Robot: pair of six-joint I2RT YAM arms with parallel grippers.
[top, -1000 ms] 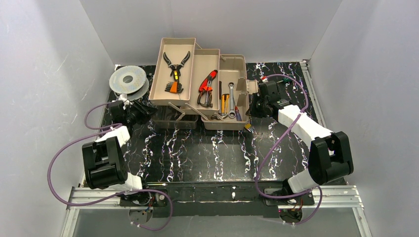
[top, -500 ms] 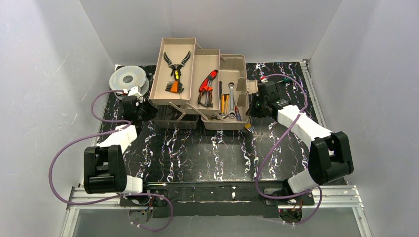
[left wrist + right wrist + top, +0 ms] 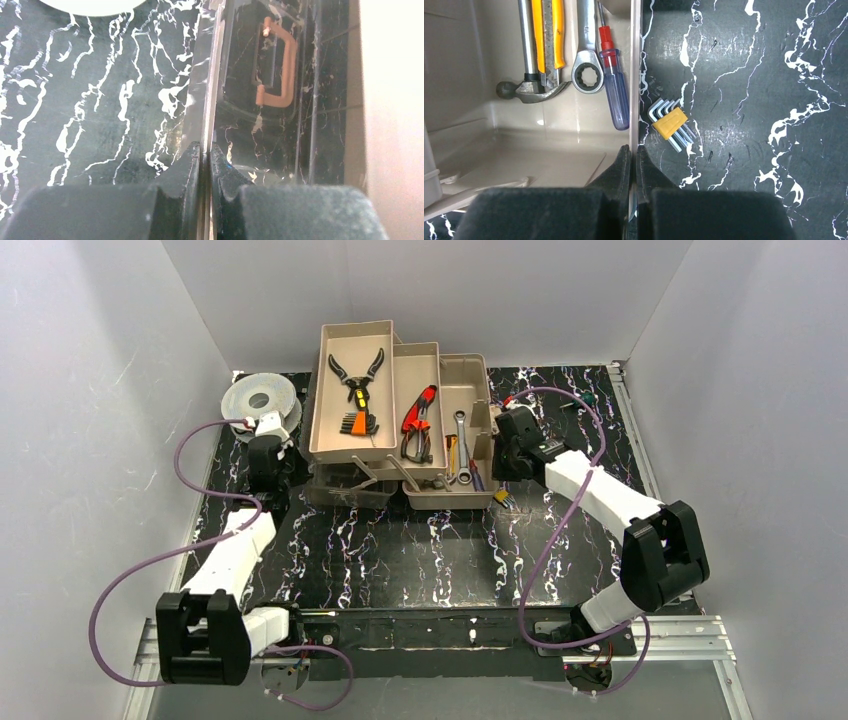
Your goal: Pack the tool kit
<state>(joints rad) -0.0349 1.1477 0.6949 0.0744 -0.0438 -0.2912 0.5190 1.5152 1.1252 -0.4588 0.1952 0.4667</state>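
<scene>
The left pincer is pinched tight on the thin edge of the smoky translucent lid. The lid's handle shows ahead and to the pincer's right. The right pincer is clamped on the right wall of the tan toolbox. To its left, inside the box, lie a hammer, wrench and screwdriver. To its right, yellow hex keys rest on the worktop.

Round grey wire spool sits far-left on the black marbled tabletop.
</scene>
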